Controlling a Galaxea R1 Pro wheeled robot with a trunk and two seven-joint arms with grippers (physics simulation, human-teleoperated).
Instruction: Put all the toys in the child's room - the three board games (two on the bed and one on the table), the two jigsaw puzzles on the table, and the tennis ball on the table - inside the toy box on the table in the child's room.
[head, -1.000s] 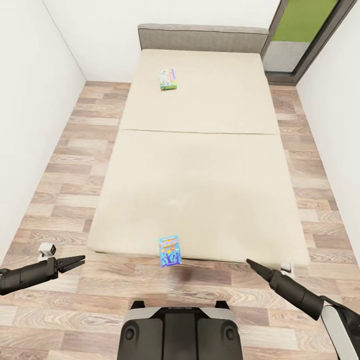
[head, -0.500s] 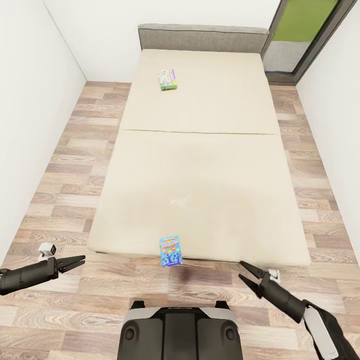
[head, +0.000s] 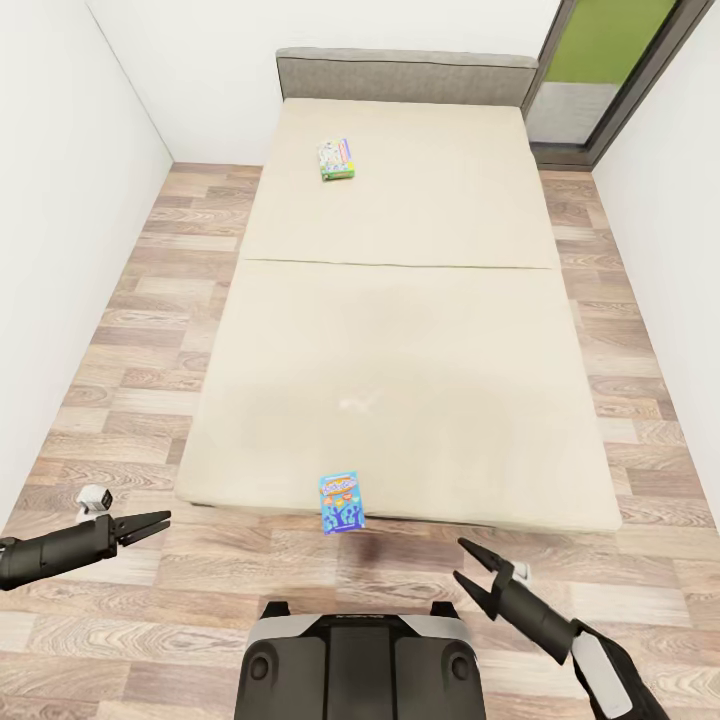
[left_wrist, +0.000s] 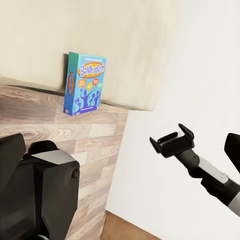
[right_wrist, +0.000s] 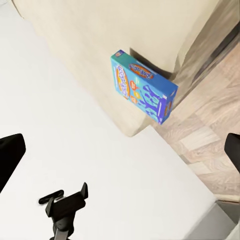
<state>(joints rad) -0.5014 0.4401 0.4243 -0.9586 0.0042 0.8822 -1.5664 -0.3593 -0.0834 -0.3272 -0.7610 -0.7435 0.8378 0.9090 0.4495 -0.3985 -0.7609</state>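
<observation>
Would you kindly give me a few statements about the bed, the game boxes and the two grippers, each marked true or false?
1. A blue game box sits at the near edge of the bed, overhanging toward the floor. True.
2. A green game box lies on the far half of the bed, near the headboard. True.
3. The right gripper is shut on the blue game box. False: it is open and apart from the box, over the floor.
4. The left gripper holds the green game box. False: it is open, empty, and over the floor near the bed's near left corner.
5. Both game boxes lie on the floor. False: both rest on the bed.
</observation>
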